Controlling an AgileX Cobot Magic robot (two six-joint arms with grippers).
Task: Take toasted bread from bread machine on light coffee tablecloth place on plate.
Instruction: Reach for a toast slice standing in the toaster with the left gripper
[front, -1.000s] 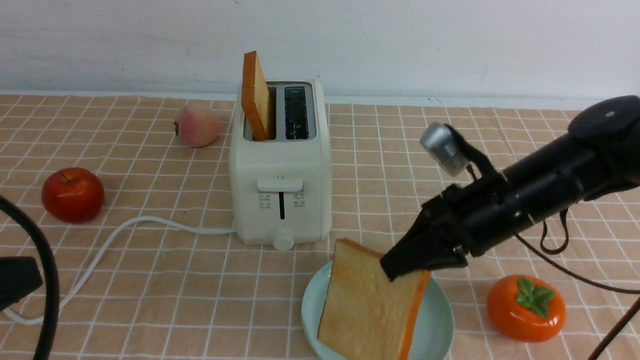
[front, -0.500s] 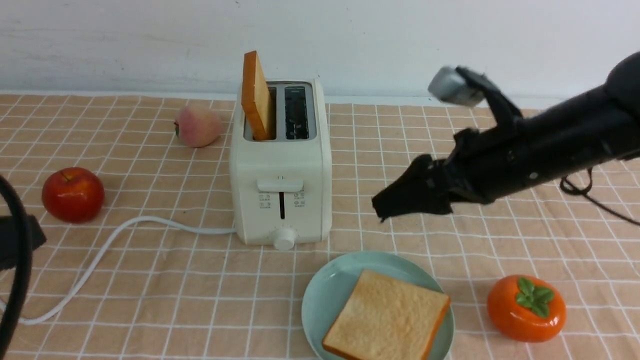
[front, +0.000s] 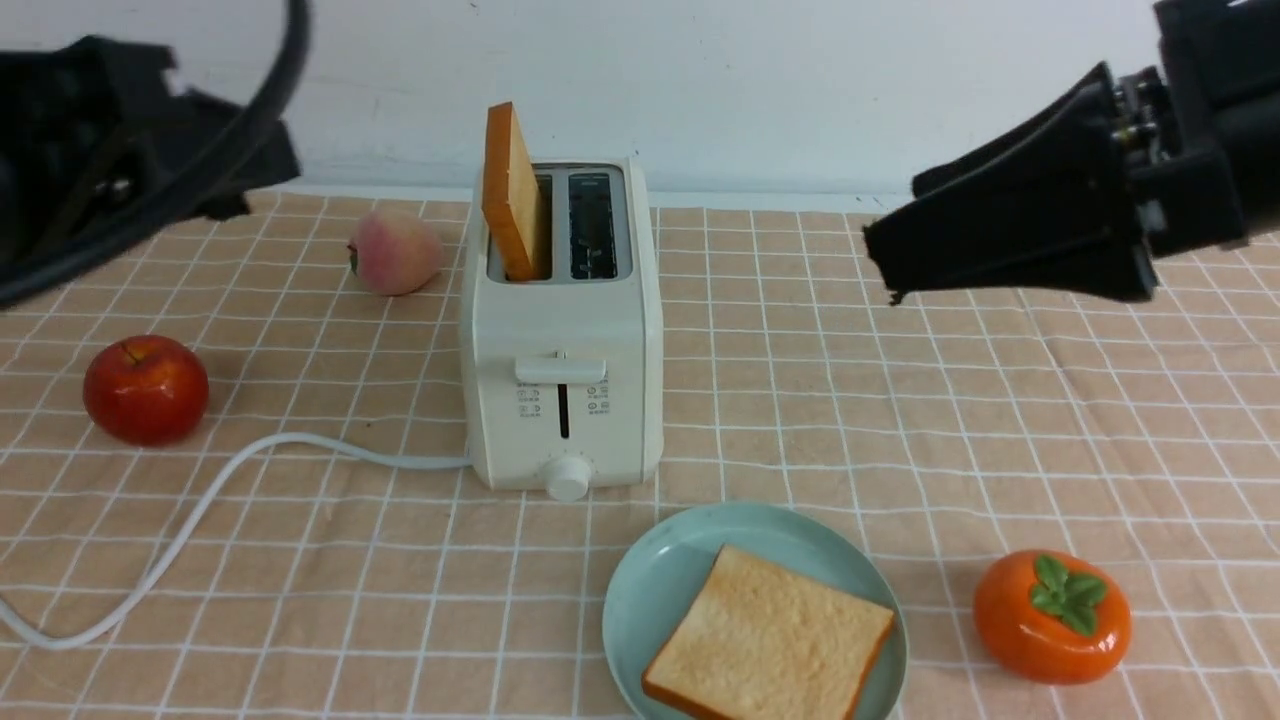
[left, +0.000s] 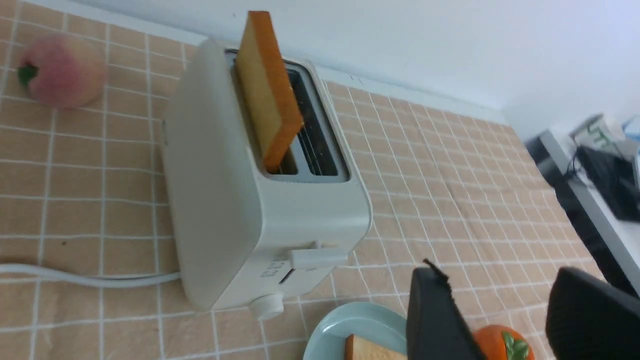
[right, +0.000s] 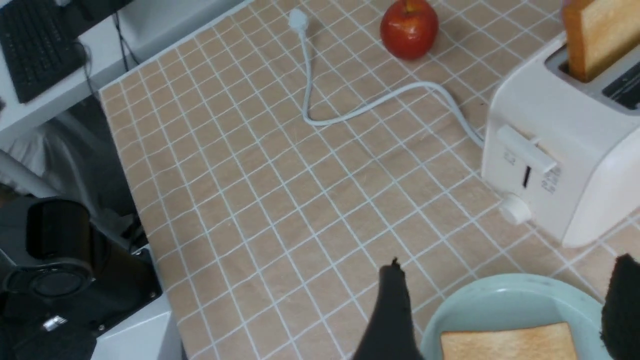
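One slice of toasted bread (front: 512, 190) stands in the left slot of the cream-white bread machine (front: 560, 340) on the light coffee tablecloth (front: 900, 430). The other slice (front: 770, 650) lies flat on the blue-green plate (front: 640, 600) in front of the machine. My right gripper (front: 885, 262) hangs open and empty, high and to the right of the machine. In the right wrist view it (right: 510, 260) hovers above the plate (right: 500, 300). My left arm (front: 100, 140) is raised at the far left. Its gripper (left: 500, 295) is open and empty, apart from the standing slice (left: 267, 85).
A red apple (front: 146, 388) and a peach (front: 395, 250) lie left of the machine. Its white cord (front: 250, 460) trails to the front left. An orange persimmon (front: 1052, 615) sits right of the plate. A white wall stands behind the table.
My right gripper let the slice go flat onto the plate, opened, then rose and drew back to the right. My left arm lifted from the lower left edge to the upper left.
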